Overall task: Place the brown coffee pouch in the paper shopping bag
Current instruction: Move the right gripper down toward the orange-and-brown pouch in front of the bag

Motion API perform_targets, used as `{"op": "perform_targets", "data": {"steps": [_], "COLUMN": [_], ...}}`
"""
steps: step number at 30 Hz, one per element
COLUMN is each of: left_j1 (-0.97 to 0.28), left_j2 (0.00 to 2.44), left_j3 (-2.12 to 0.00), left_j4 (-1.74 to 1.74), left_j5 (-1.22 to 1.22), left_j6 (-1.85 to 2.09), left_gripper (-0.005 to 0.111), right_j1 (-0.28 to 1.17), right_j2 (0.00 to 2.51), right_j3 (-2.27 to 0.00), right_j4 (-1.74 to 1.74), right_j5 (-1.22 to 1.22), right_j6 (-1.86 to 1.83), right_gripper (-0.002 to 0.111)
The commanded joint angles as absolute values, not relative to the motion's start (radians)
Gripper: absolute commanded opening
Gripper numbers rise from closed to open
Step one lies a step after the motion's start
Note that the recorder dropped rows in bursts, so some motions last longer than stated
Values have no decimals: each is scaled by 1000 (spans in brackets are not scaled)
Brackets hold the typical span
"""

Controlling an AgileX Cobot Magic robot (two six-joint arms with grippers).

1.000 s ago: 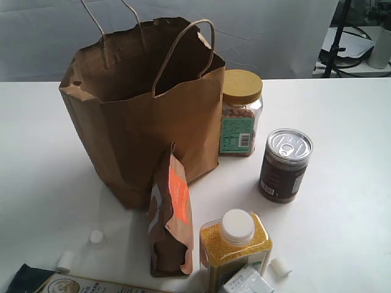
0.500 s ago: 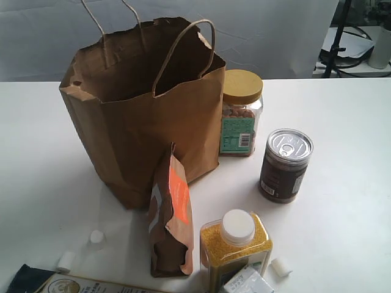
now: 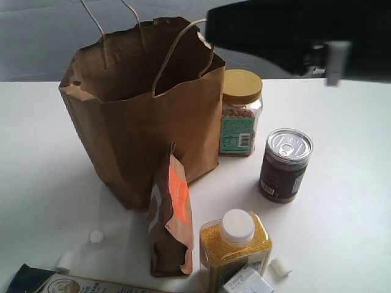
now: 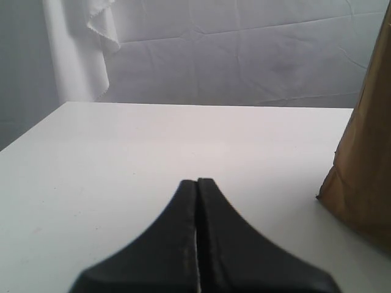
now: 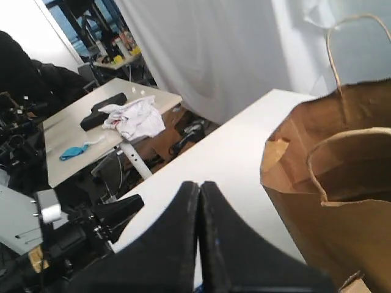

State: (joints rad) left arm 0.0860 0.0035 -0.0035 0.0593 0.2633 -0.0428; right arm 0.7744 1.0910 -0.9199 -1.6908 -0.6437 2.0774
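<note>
The brown coffee pouch (image 3: 171, 220) stands upright on the white table (image 3: 342, 213), its orange label facing front, just in front of the paper shopping bag (image 3: 143, 122). The bag stands open with its cord handles up. My right arm (image 3: 293, 30) shows as a blurred black bar high at the back right, reaching towards the bag's rim. My right gripper (image 5: 199, 185) is shut and empty, above the table beside the bag (image 5: 342, 207). My left gripper (image 4: 197, 183) is shut and empty, low over the table, left of the bag's bottom corner (image 4: 363, 183). It is outside the exterior view.
A nut jar with a yellow lid (image 3: 240, 113) stands right of the bag, a dark tin can (image 3: 285, 165) further right. A yellow-grain bottle (image 3: 235, 244) and a white box (image 3: 244, 282) sit beside the pouch. A dark-blue-and-beige package (image 3: 61, 284) lies front left.
My right arm has swung into the exterior view at the top right, blurred with motion. The pouch, bag and other items have not moved.
</note>
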Motion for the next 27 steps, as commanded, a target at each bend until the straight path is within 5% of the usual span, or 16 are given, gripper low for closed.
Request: {"op": "perform_targets", "data": {"steps": [1,20,27], "left_j1": [90,90,90], "left_j2": [0,0,0], "left_j3": [0,0,0], "left_j4": [64,64,64], "left_j5": [259,259,259], "left_j6": [-46,-46,-46], "left_gripper": [0,0,0], "right_j1": [854,889,1052], "right_j2": [1235,1394,1352], "right_j3": [-945,-937,-909], "right_j4": [-1744,-1744,-1744], "right_j5": [-519,-531,-371], "right_j6": [2086,2086,2086], "right_gripper": [0,0,0]}}
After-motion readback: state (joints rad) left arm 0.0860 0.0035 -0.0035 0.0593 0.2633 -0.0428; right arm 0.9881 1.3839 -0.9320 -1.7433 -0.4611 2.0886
